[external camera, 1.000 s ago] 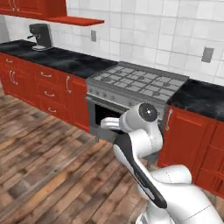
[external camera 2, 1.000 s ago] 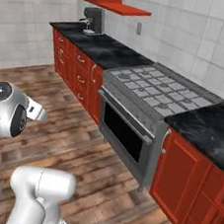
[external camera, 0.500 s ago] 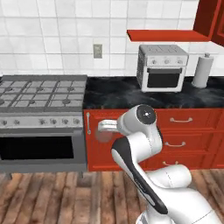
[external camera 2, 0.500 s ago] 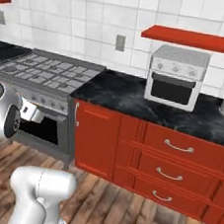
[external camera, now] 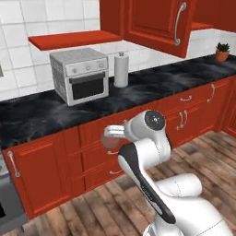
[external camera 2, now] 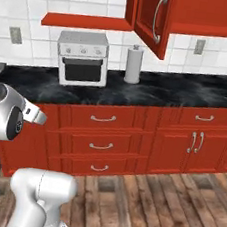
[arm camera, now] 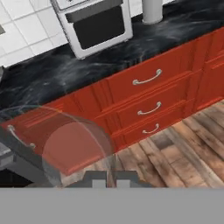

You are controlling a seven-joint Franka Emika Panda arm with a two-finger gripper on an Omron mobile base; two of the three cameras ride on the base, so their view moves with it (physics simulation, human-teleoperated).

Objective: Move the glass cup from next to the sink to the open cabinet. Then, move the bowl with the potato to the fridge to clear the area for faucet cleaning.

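Note:
The glass cup [arm camera: 65, 140] shows as a see-through rounded shape at the lower left of the hand view, right in front of my gripper [arm camera: 111, 177], which is shut on it. From the base cameras, my gripper [external camera: 112, 134] [external camera 2: 37, 116] is in front of the counter, at about counter height. The long red shelf board of the open cabinet [external camera: 69, 39] [external camera 2: 86, 21] hangs on the tiled wall above the counter. The sink, bowl, potato, fridge and faucet are out of view.
A white toaster oven [external camera: 80, 73] and a paper towel roll [external camera: 121, 69] stand on the black counter [external camera: 152, 87]. A red wall-cabinet door [external camera: 154, 23] swings out overhead. A potted plant [external camera: 222, 50] sits far right. Red drawers [external camera 2: 99, 144] line the front above the wooden floor.
The whole picture has shifted: the base has turned to the right, so the stove has slid off to the left and the toaster oven is central. The arm keeps its pose.

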